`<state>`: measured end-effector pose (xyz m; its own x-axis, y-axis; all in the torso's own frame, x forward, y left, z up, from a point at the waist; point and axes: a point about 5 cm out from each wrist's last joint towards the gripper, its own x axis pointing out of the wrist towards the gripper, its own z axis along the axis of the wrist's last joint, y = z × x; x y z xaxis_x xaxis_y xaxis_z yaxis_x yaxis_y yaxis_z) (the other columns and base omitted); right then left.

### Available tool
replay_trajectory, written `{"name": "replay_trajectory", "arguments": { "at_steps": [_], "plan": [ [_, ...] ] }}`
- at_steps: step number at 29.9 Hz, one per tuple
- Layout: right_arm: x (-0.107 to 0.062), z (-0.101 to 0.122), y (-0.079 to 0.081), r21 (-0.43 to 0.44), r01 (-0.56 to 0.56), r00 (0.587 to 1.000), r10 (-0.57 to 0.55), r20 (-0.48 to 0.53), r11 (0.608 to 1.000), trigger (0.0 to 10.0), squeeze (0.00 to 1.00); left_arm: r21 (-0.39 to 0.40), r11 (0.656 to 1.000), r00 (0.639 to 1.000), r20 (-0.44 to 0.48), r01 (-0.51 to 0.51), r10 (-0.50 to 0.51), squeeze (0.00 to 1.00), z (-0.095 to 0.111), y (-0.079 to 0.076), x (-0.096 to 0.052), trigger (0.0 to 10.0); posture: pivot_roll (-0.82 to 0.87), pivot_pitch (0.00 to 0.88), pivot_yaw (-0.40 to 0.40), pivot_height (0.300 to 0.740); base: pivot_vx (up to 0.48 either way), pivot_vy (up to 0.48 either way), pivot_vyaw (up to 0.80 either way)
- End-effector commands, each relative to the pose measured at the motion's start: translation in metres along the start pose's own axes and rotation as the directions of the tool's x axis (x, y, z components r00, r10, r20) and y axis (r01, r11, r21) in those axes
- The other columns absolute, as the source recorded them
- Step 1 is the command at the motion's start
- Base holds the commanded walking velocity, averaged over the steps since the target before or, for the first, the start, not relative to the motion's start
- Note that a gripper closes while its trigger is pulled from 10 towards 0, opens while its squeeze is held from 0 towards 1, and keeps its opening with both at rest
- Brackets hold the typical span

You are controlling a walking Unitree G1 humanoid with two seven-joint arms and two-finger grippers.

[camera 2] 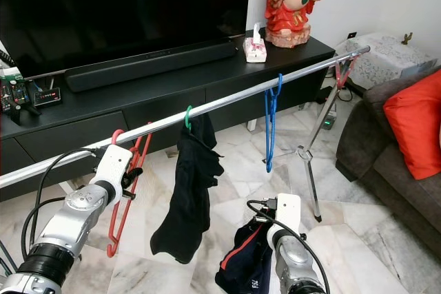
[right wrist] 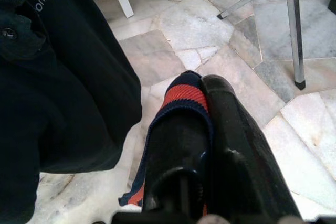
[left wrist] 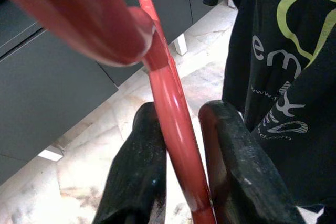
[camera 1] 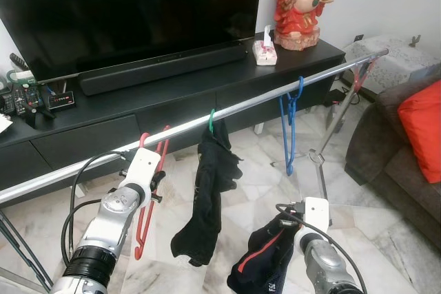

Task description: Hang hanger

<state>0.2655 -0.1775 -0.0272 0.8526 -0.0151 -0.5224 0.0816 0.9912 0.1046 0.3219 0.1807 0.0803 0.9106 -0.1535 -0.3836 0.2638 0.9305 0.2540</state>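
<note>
A silver clothes rail (camera 1: 262,101) slants across in front of me. A red hanger (camera 1: 146,222) has its hook over the rail at the left, and my left gripper (camera 1: 156,187) is open around its upper bar (left wrist: 176,124). To its right a black shirt (camera 1: 207,197) hangs on a green hanger (camera 1: 211,120). Lower right, my right gripper (right wrist: 202,95) is shut on a dark navy garment with a red stripe (camera 1: 262,259), held below the rail.
An empty blue hanger (camera 1: 289,129) hangs further right. The rack's metal legs (camera 1: 320,163) stand on the marble floor. Behind are a black TV console (camera 1: 172,101) and a sofa with a red cushion (camera 1: 424,125).
</note>
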Motion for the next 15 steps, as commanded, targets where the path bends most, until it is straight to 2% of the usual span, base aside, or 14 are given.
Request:
{"name": "replay_trajectory", "arguments": {
  "at_steps": [1, 15],
  "plan": [
    [0.002, 0.006, 0.001, 0.007, 0.0, 1.0, 0.0, 0.024, 1.0, 10.0, 0.0, 0.027, 1.0, 1.0, 0.02, 0.002, -0.003, 0.0, 0.006, 0.003, 0.001, 0.0, 0.03, 0.0, -0.001, 0.74, 0.0, 0.0, 0.0],
    [0.001, 0.004, 0.0, 0.004, -0.001, 1.0, 0.001, 0.015, 1.0, 10.0, 0.0, 0.031, 0.999, 0.999, 0.044, -0.032, 0.031, 0.0, 0.006, 0.006, -0.009, 0.0, 0.03, 0.0, -0.003, 0.74, 0.0, 0.0, 0.0]
  ]
}}
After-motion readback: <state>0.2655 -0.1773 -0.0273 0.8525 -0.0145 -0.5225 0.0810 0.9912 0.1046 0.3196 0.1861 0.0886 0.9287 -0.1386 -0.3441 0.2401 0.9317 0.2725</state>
